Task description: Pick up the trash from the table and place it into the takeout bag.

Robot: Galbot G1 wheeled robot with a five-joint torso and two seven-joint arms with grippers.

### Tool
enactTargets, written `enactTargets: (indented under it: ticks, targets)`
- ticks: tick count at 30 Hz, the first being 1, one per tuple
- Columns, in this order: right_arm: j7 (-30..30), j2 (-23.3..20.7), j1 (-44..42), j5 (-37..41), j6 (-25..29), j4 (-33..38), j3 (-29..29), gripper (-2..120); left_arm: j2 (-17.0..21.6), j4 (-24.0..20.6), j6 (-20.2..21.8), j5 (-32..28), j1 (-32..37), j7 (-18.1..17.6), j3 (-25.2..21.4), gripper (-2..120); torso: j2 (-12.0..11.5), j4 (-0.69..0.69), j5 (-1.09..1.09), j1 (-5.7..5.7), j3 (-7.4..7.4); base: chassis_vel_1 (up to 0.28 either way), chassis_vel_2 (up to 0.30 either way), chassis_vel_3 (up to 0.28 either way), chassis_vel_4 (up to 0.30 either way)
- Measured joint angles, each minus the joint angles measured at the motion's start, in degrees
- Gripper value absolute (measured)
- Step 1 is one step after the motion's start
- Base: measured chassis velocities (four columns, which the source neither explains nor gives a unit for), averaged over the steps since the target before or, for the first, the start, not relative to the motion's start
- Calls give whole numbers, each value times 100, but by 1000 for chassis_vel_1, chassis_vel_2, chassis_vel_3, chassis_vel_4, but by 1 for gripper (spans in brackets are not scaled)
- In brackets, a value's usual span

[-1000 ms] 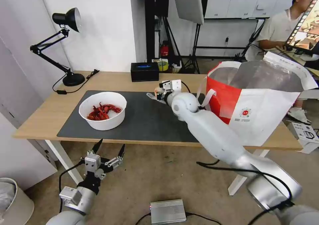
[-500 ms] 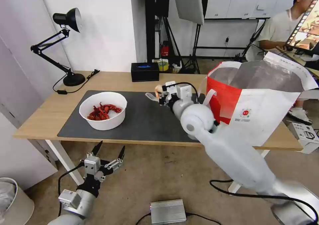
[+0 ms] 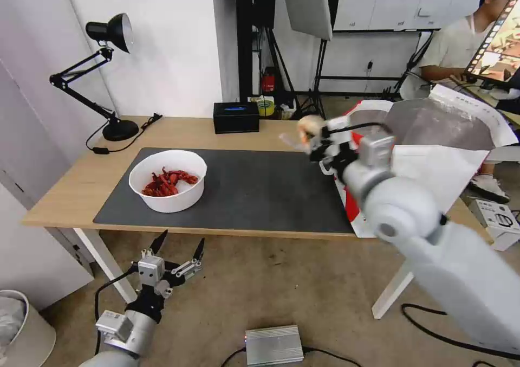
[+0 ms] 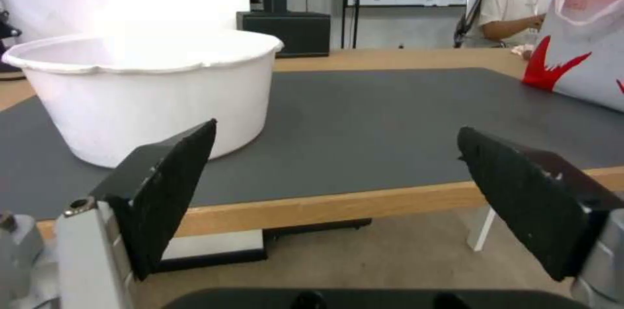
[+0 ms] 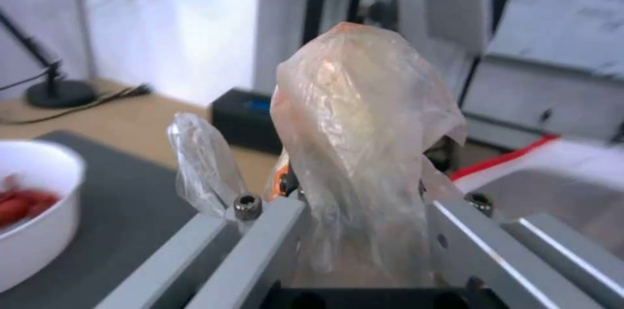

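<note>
We carry the clear bag with beige lump (image 3: 307,130), clamped in the right gripper (image 3: 318,139), fully over the takeout bag (image 3: 433,155) rim before releasing; left gripper (image 3: 176,246) idles wide open in front of the table (image 3: 179,131).

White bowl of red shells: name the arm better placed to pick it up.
Left. The left pincer hangs open in front of the table's near edge, facing the white bowl; the right pincer holds the clear bag beside the takeout bag.

Right arm (image 3: 433,248): glossy white shell, round joint, black cable. Left gripper (image 3: 177,246): black tapered fingers (image 4: 163,187), grey metal frame, screws.
</note>
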Motion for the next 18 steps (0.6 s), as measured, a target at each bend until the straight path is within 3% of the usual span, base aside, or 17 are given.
enactTargets:
  ticks: [5,7,12,18]
  targets:
    - [-37,-332,47,-52,35,-100,373,5,52,-46,0,-3,-2,0,-12,100,0,0,1,0,1,0,0,0,0]
    - [-127,-432,50,-258,308,-255,524,5,53,-56,1,-5,-2,0,-2,100,0,0,1,0,0,0,0,0,0]
    - [-190,-477,-99,-744,932,-492,667,5,35,-63,4,-4,-9,2,47,100,0,0,1,0,1,0,0,0,0]
    - [-18,-479,-345,-780,1005,-507,787,5,42,-136,61,-133,-11,-14,92,100,0,0,0,0,0,0,0,0,0]
